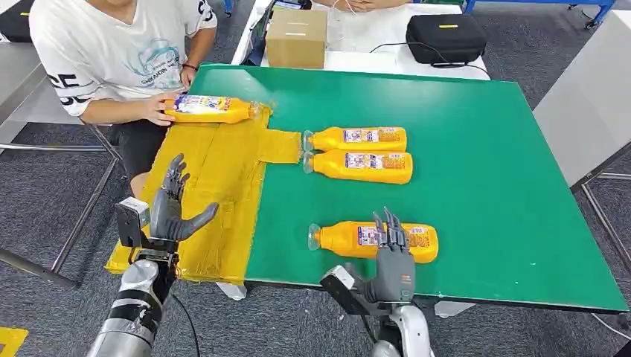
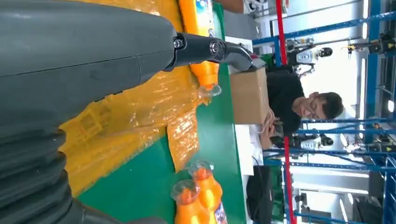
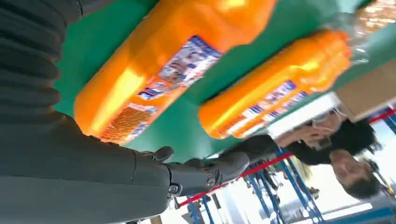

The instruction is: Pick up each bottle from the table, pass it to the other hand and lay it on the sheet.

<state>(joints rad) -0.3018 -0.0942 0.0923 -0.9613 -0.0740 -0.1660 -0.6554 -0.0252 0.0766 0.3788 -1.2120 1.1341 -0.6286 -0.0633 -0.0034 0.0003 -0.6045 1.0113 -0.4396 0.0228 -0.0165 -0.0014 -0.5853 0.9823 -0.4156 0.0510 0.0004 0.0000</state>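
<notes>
silver arms, dark grey left hand (image 1: 173, 210)

shirt (image 1: 111, 52) | print possibly "SHIKAKUN" (blurry) | bottle labels (image 1: 370, 236) | unreadable

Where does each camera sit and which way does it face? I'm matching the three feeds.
Head view: high on the body, looking down at the green table; left hand and right hand show.
Left wrist view: behind the left hand, across the yellow sheet.
Right wrist view: behind the right hand, at the nearest bottle.
Shared: the two bottles side by side and the cardboard box.
</notes>
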